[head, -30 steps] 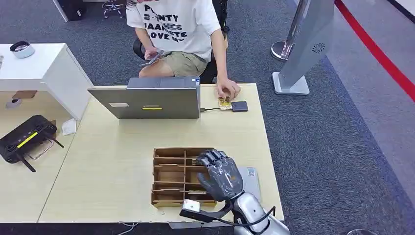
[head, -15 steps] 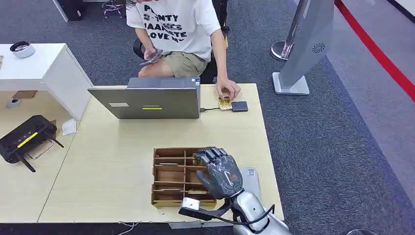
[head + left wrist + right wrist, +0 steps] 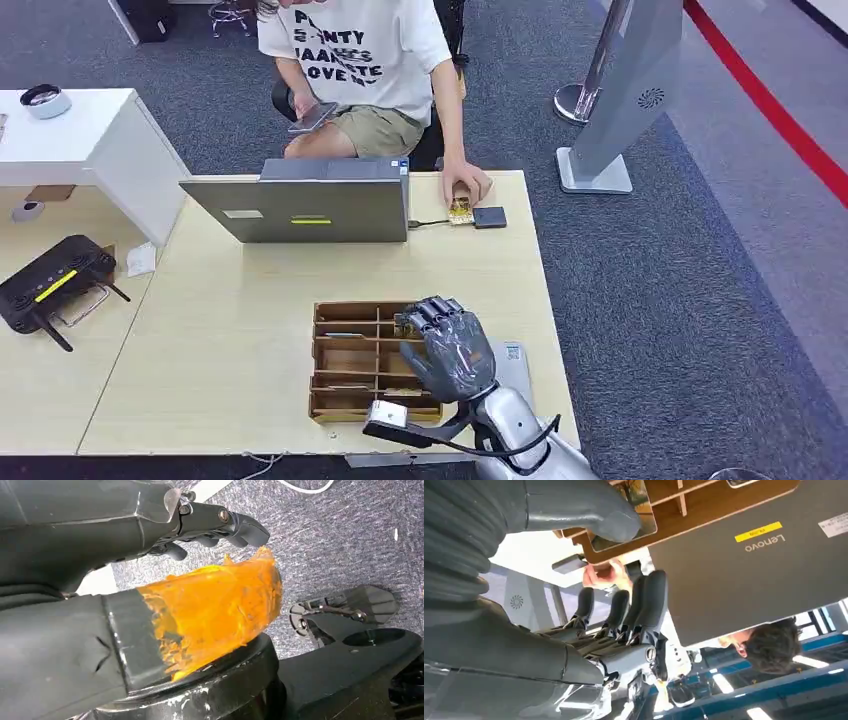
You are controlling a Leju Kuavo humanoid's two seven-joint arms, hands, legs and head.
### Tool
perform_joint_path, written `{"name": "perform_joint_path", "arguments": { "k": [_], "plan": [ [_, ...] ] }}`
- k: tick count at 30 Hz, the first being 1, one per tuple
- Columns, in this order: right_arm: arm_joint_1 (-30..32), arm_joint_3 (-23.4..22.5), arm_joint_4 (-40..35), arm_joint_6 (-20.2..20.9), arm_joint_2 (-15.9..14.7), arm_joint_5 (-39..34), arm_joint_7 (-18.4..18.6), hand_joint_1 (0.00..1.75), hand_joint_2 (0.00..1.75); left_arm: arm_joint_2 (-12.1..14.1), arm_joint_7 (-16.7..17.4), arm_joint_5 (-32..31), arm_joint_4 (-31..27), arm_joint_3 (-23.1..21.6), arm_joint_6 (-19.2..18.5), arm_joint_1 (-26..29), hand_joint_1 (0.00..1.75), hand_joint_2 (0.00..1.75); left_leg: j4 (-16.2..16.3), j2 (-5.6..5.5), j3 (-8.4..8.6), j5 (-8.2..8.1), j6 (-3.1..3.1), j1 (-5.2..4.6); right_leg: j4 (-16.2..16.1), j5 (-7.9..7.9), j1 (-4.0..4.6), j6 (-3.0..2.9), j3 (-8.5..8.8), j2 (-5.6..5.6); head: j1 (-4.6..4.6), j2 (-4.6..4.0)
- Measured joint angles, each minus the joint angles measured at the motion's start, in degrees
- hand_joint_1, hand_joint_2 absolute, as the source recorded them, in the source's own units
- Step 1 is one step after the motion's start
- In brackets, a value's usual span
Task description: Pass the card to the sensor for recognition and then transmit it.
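the right hand (image 3: 448, 348) hovers over the right-hand compartments of the wooden tray (image 3: 345, 362) at the near edge of the surface (image 3: 240, 320), its thumb and fingers apart with nothing between them. the sensor (image 3: 489, 217) lies well ahead at the far edge beside the laptop (image 3: 310, 205), by a person's hand (image 3: 467, 184); the right hand is the nearer one. the left hand (image 3: 200, 535) hangs low, fingers loosely curled around nothing.

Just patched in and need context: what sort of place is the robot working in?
Likely an office or lab test area: grey carpet, a desk with a laptop, a person seated opposite, and a wooden card tray.
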Motion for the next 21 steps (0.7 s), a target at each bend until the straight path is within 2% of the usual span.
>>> {"name": "perform_joint_path", "arguments": {
  "k": [3, 6, 8, 9, 12, 14, 15, 17, 18, 21],
  "plan": [
    [0.0, -0.2, -0.3, 0.0, 0.0, -2.0, -0.7, 0.89, 1.75, 0.0, 0.0, 0.0, 0.0, 0.0, 0.0, 0.0, 0.00, 0.00, 0.0, 0.00, 0.00, 0.00, 0.00, 0.00, 0.0, 0.00, 0.00, 0.00, 0.00, 0.00, 0.00, 0.00],
    [0.1, -0.4, -0.9, 0.2, 0.0, -3.7, -1.4, 0.98, 1.75, 0.0, 0.0, 0.1, 0.0, 0.0, 0.0, 0.0, 0.00, 0.00, 0.0, 0.00, 0.01, 0.00, 0.00, 0.00, 0.0, 0.00, 0.00, 0.00, 0.00, 0.00, 0.00, 0.00],
    [0.3, -0.5, -1.6, 1.0, 0.0, -7.7, -3.2, 0.94, 1.75, 0.0, -0.2, 0.3, 0.0, 0.0, 0.0, 0.1, 0.00, 0.00, 0.0, 0.00, 0.01, 0.00, 0.00, 0.00, 0.0, 0.00, 0.00, 0.00, 0.00, 0.00, 0.00, 0.00],
    [0.6, -0.7, -2.3, 1.5, 0.0, -10.5, -4.3, 0.84, 1.75, 0.0, -0.4, 0.5, 0.0, 0.0, 0.0, 0.1, 0.00, 0.00, 0.0, 0.00, 0.00, 0.00, 0.00, 0.00, 0.0, 0.00, 0.00, 0.00, 0.00, 0.00, 0.00, 0.00],
    [1.7, -1.7, -4.8, 2.6, 0.0, -16.1, -6.4, 0.75, 1.75, 0.0, -0.7, 0.9, 0.0, 0.0, 0.2, 0.2, 0.00, 0.00, 0.0, 0.00, 0.00, 0.00, 0.00, 0.00, 0.0, 0.00, 0.00, 0.00, -0.01, 0.00, 0.00, 0.00],
    [2.6, -2.5, -7.4, 3.5, -0.4, -19.0, -7.5, 0.86, 1.75, 0.0, -0.9, 1.2, 0.0, 0.1, 0.2, 0.4, 0.00, 0.00, 0.0, 0.00, 0.00, 0.00, 0.00, 0.00, 0.0, 0.00, 0.00, 0.00, -0.01, 0.00, 0.00, 0.00],
    [3.1, -2.9, -8.8, 4.1, -0.6, -20.2, -7.9, 0.80, 1.75, 0.0, -1.0, 1.4, 0.0, 0.3, 0.2, 0.4, 0.00, 0.00, 0.0, -0.01, 0.00, 0.00, 0.00, 0.00, 0.0, -0.01, 0.00, 0.00, -0.01, 0.00, 0.02, 0.00],
    [4.2, -3.3, -11.0, 5.0, -1.1, -21.2, -8.9, 0.82, 1.75, 0.0, -1.2, 1.7, 0.0, 0.5, 0.3, 0.6, 0.00, 0.00, 0.0, 0.00, 0.00, -0.01, 0.00, 0.00, 0.0, -0.01, 0.00, 0.00, -0.01, 0.00, 0.00, 0.00],
    [4.9, -3.5, -12.3, 5.6, -1.4, -21.5, -9.4, 0.77, 1.75, 0.1, -1.3, 1.9, 0.0, 0.7, 0.4, 0.6, 0.00, 0.00, 0.0, 0.00, 0.00, -0.01, 0.00, 0.00, 0.0, -0.01, 0.00, 0.00, -0.01, 0.00, 0.00, 0.00],
    [7.0, -3.5, -14.6, 7.2, -2.2, -21.7, -10.3, 0.84, 1.75, 0.1, -1.3, 2.3, 0.0, 1.3, 0.4, 0.7, 0.00, 0.00, 0.0, 0.00, -0.01, -0.01, 0.00, 0.00, 0.0, -0.01, 0.00, 0.00, -0.01, 0.00, 0.00, 0.00]
  ]
}}
